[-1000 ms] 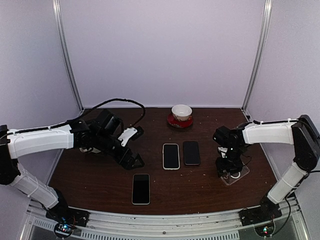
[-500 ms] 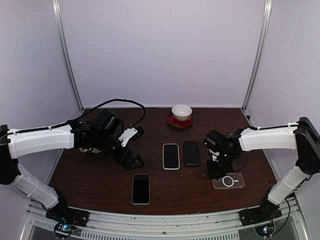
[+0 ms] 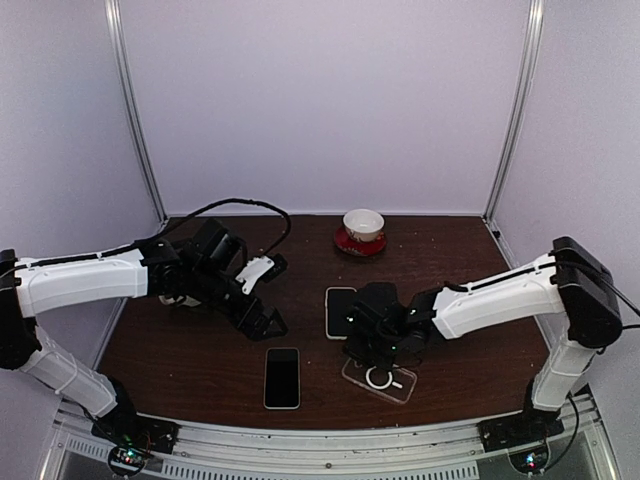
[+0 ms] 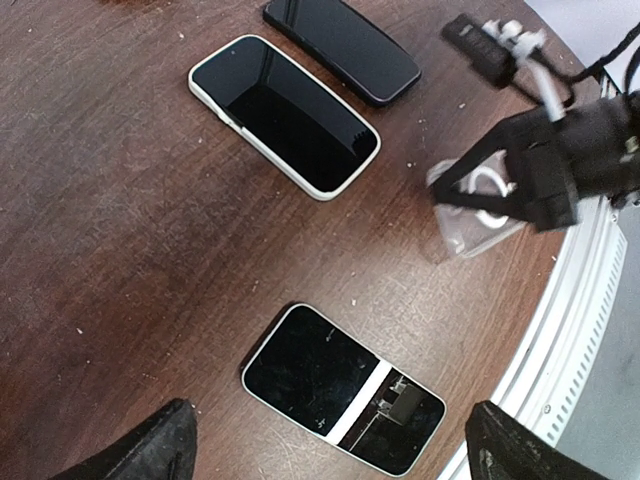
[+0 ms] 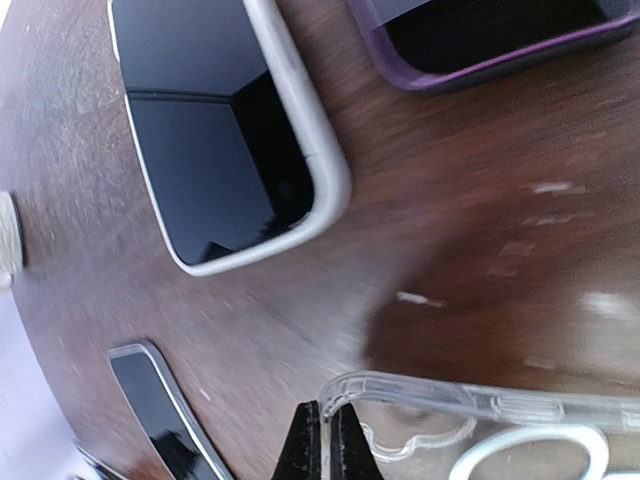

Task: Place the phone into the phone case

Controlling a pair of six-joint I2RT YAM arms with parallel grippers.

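Note:
A bare phone (image 3: 282, 377) with a black screen lies face up near the table's front, seen also in the left wrist view (image 4: 343, 390). My left gripper (image 3: 262, 322) hovers over it, open wide, its dark fingertips (image 4: 150, 455) either side of the phone and apart from it. The clear phone case (image 3: 380, 380) with a white ring sits right of the phone. My right gripper (image 5: 322, 430) is shut on the corner rim of the clear case (image 5: 480, 400), which looks slightly tilted off the wood (image 4: 470, 210).
A phone in a white case (image 4: 285, 115) and a phone in a dark purple case (image 4: 342, 37) lie side by side at mid-table, behind the right gripper. A cup on a red saucer (image 3: 363, 230) stands at the back. A black cable loops behind the left arm.
My right gripper closed on the clear case and carried it from the right side of the table leftward to near the bare phone. The left arm stayed put.

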